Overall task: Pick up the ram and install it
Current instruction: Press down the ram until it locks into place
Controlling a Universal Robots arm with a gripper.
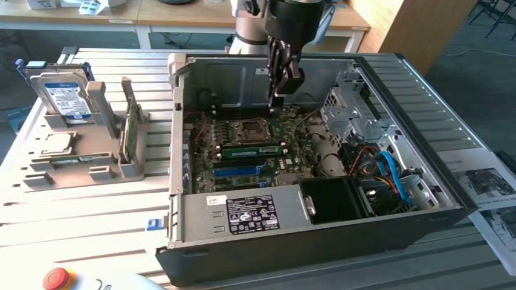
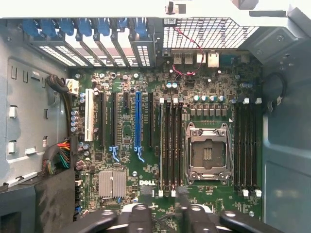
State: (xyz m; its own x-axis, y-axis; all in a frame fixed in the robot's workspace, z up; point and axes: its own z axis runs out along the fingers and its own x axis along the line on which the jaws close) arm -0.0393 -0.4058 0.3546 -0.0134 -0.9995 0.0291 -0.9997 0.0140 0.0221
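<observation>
Ram (image 1: 251,151) stands on edge in a slot just beside the socket (image 1: 246,128), on the side nearer the power supply (image 1: 241,212), inside the open case (image 1: 241,75). It runs level along the board (image 1: 298,136) and looks placed, though whether it is pressed fully home cannot be told. The gripper (image 1: 277,103) hangs over the board, higher than the ram and apart from it. Its pincer is about half open; whether it is moving cannot be told. The wrist view looks straight down on the black slots (image 2: 171,145) beside the socket, so the arm appears squared to them.

The step in hand is judged to be the seating. Doing it well calls for pressure straight down on the ram's top edge, spread evenly so that neither end rides high. The stick should be kept upright and not levered sideways, and the clips should catch at both ends. Any approach should stay clear of the socket and of the cables (image 1: 387,172) on the exterior view's right.
</observation>
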